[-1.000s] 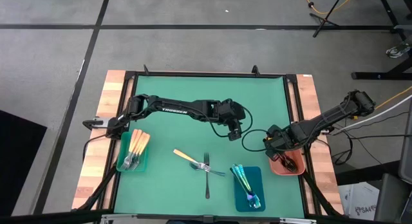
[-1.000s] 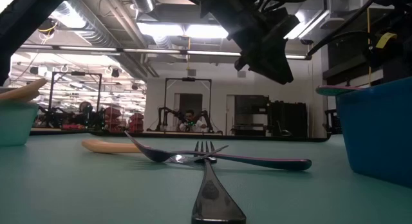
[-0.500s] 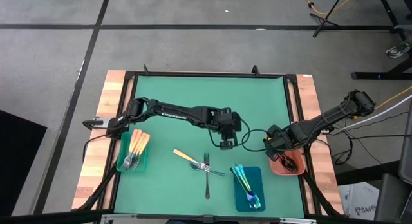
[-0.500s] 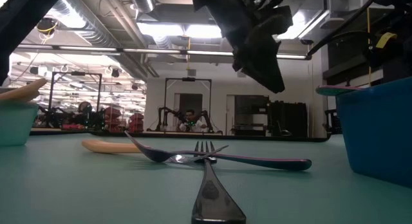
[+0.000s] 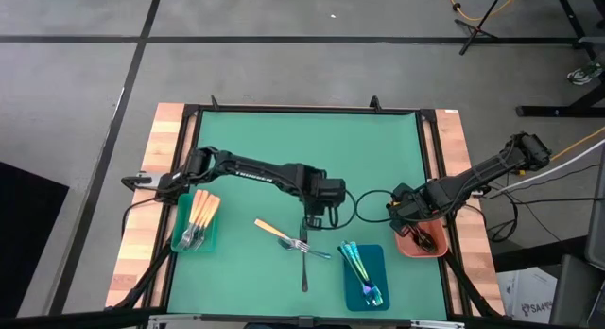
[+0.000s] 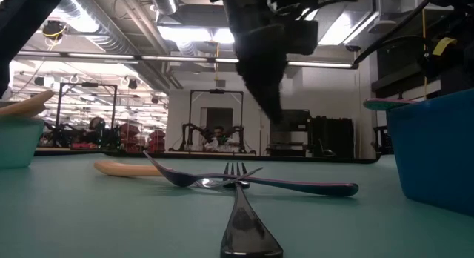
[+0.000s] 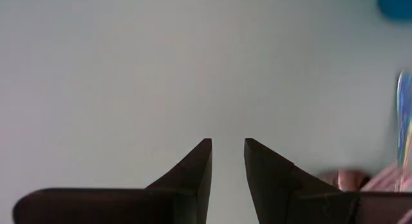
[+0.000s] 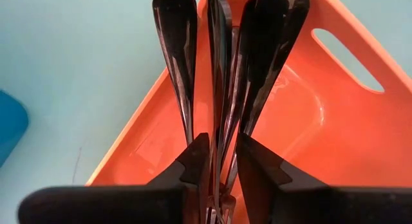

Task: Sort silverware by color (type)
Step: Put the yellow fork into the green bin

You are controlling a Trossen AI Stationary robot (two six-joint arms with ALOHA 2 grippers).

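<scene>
The left gripper (image 5: 309,218) hangs above the green table (image 5: 284,149), just over the tines of a black fork (image 5: 303,258) lying mid-table; its jaws stand slightly apart and empty, with bare table between the fingers (image 7: 193,169) in the wrist view. Across that fork's neck lie a tan-handled utensil (image 5: 272,231) and an iridescent one (image 5: 315,251). The right gripper (image 5: 405,213) sits at the salmon tray (image 5: 408,246), its jaws narrowly parted around black utensils (image 8: 219,76) standing in the tray; a firm grip cannot be told. More tan-handled pieces (image 5: 200,214) fill the teal tray (image 5: 177,236); iridescent pieces (image 5: 359,265) lie in the blue tray (image 5: 354,295).
</scene>
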